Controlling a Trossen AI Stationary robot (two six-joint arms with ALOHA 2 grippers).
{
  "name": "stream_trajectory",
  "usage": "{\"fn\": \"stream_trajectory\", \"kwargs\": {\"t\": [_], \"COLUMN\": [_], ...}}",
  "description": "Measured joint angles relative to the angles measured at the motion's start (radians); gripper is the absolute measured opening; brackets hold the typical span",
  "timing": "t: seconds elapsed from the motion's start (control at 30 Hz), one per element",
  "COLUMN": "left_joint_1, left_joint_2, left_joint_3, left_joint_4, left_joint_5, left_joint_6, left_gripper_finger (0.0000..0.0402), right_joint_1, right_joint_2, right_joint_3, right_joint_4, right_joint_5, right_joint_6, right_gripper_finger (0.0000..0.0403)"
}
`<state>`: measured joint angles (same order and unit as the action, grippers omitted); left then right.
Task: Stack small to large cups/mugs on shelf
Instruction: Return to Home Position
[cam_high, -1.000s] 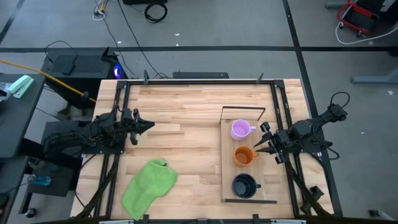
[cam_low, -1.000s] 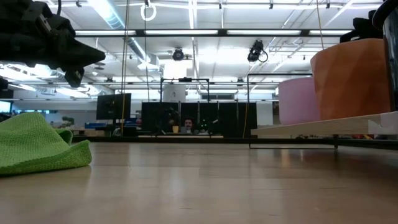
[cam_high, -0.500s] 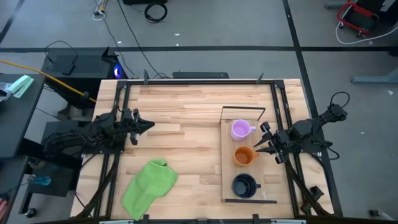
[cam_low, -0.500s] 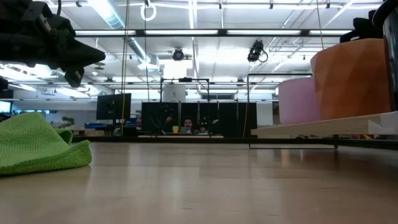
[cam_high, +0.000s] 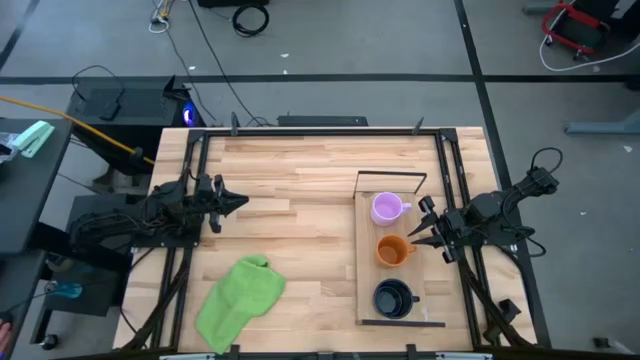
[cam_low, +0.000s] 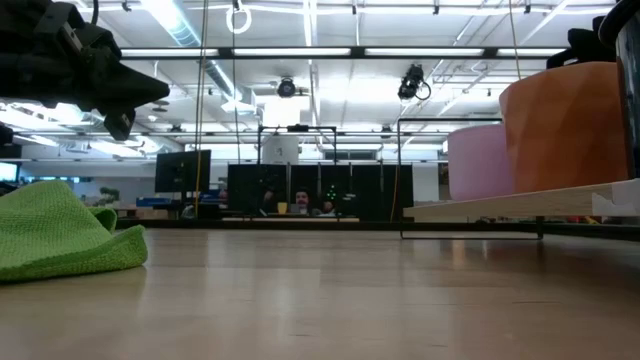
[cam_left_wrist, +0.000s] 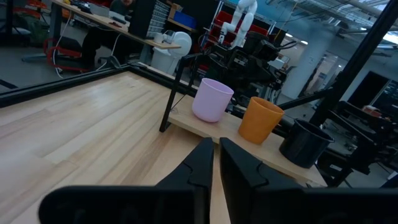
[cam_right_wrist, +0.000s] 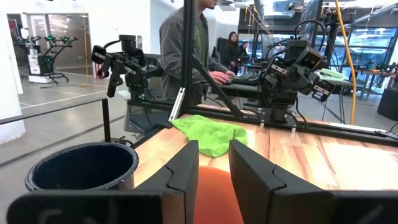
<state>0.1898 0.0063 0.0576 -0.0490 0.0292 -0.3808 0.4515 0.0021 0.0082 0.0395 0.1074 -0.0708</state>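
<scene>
High view: purple mug (cam_high: 385, 208), orange mug (cam_high: 392, 250) and black mug (cam_high: 392, 298) were set along the shelf (cam_high: 365, 268). The right hand (cam_high: 424, 226), narrowly parted, was held beside the orange mug, at rest and clear of it; the left hand (cam_high: 238, 203) was closed.

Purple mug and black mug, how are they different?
The purple mug is pale, the black mug dark. The black mug looks wider than the purple mug. The purple mug is at the shelf's far end, the black mug at its near end. Both stand upright beside the orange mug.
</scene>
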Motion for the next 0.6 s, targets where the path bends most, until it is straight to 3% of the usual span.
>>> {"fn": "stream_trajectory", "kwargs": {"t": [0.6], "left_joint_1": [0.000], "left_joint_2": [0.000], "left_joint_3": [0.000], "left_joint_4": [0.000], "left_joint_5": [0.000], "left_joint_6": [0.000], "left_gripper_finger": [0.0034], "right_joint_1": [0.000], "right_joint_2": [0.000], "right_joint_3": [0.000], "right_joint_4": [0.000], "right_joint_5": [0.000], "right_joint_6": [0.000], "right_gripper_finger": [0.0096]}}
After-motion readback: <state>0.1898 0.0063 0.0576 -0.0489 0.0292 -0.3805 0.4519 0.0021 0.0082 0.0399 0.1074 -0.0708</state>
